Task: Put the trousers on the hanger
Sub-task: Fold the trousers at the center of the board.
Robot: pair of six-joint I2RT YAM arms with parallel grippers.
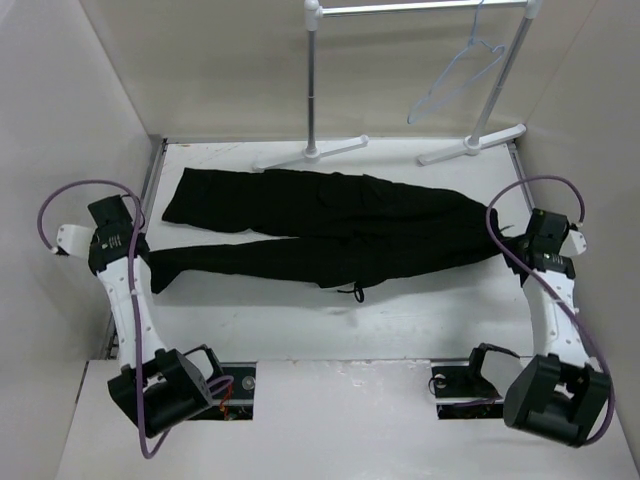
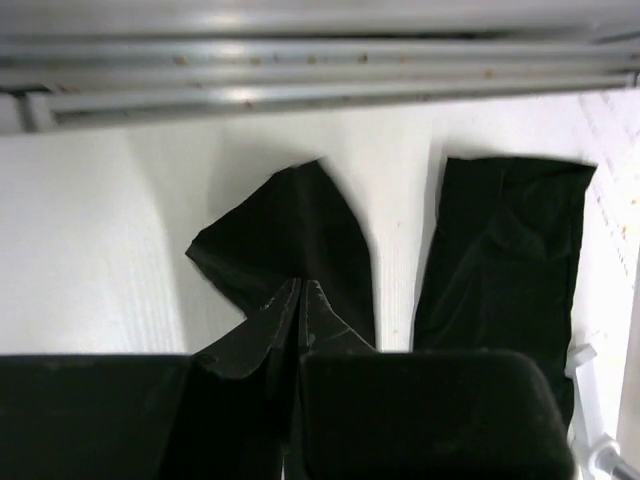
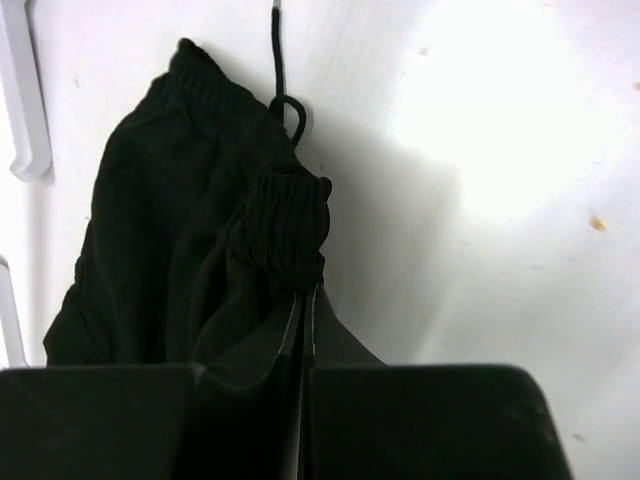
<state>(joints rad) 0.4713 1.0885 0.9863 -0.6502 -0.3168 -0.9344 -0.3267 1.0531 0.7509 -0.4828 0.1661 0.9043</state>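
Both trousers (image 1: 320,232) ends in L pincer (image 2: 300,288), R pincer (image 3: 307,292); hanger (image 1: 441,80) well behind.

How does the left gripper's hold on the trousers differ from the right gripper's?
The left gripper pinches a plain leg hem; the right gripper pinches the gathered elastic waistband. The left works the leg end of the trousers, the right the waist end. Both are shut on black fabric.

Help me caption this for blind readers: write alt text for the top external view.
Black trousers are stretched over a white table, legs to the left, waistband to the right. The left hand pinches the near leg's cuff and the right hand pinches the waistband. A pale wire hanger hangs from a rack at the back.
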